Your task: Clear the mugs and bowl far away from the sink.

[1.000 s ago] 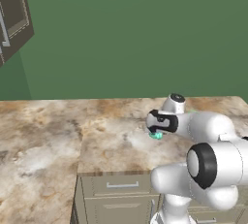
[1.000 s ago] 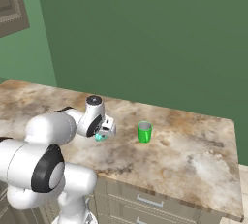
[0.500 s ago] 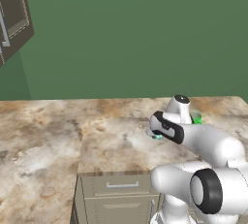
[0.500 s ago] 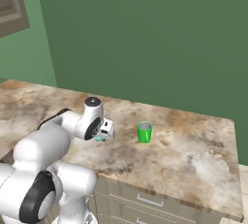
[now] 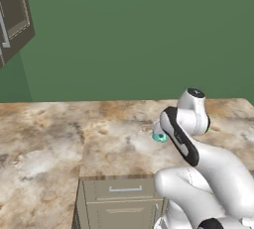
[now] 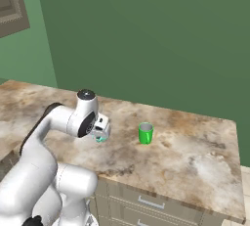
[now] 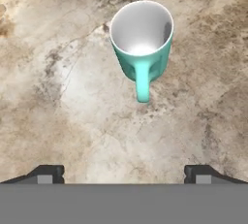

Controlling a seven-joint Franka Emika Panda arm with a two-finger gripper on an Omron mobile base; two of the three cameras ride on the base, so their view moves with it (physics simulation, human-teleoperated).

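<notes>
1. Pincer: the two dark finger tips stand wide apart at the bottom of the hand view, with bare counter between them. Nothing is held.
2. Teal mug: stands upright on the marble counter, ahead of the spread tips and clear of them. Inside is white; the handle points back toward the hand. In the right base view the mug sits just under the hand.
3. Left base view: a sliver of the teal mug shows beside the arm's wrist.
4. Green mug: upright on the same counter, near the teal one to its right, not touching.
5. Surroundings: grey drawer fronts below the counter edge; green wall behind.
</notes>
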